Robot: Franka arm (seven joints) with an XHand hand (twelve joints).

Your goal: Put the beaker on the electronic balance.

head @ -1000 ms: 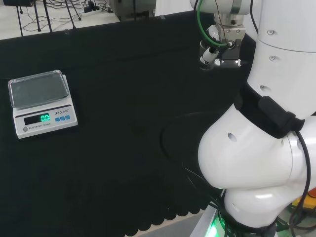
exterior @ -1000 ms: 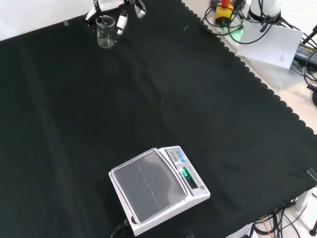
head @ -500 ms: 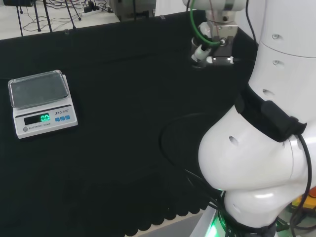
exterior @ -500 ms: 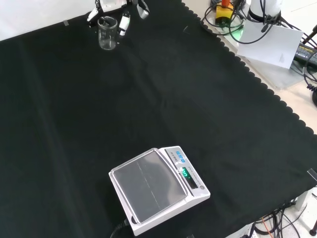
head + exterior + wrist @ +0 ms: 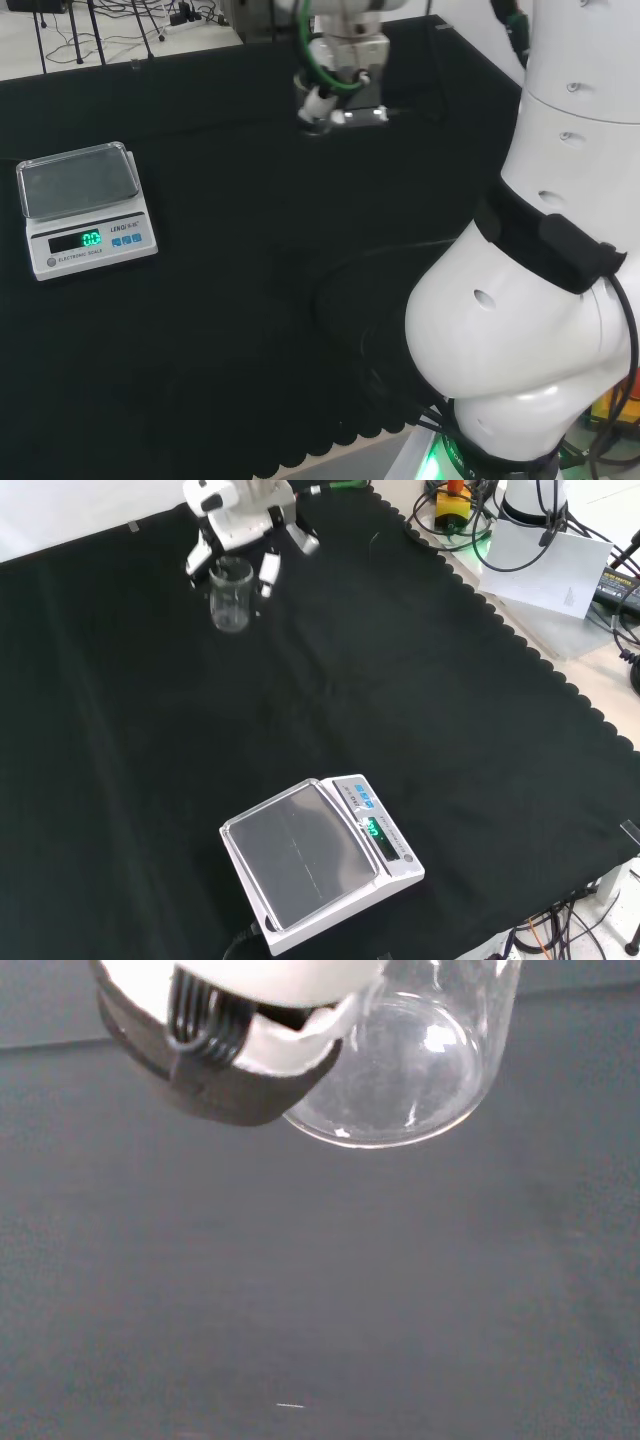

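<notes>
A small clear glass beaker (image 5: pixel 231 595) hangs upright above the cloth, held between the fingers of my black and white hand (image 5: pixel 243 525), which is shut on it near the front view's top left. The wrist view has the beaker's round base (image 5: pixel 405 1070) close up beside a white and black finger (image 5: pixel 230 1040), with bare cloth beneath. In the head view the hand (image 5: pixel 335 85) is at top centre, and I cannot make out the beaker there. The white electronic balance (image 5: pixel 318 859) with a clear pan and lit green display sits low in the front view, and at left in the head view (image 5: pixel 85 205).
Black cloth (image 5: pixel 400 700) covers the bench, with a scalloped edge (image 5: pixel 520 650) at the front view's right. Beyond that edge lie cables and a sheet of paper (image 5: pixel 545 565). The arm's big white links (image 5: pixel 530 300) stand at the head view's right.
The hand has carried the beaker leftward in the head view, nearer and lower in the front view, toward the balance. The balance has not moved.
</notes>
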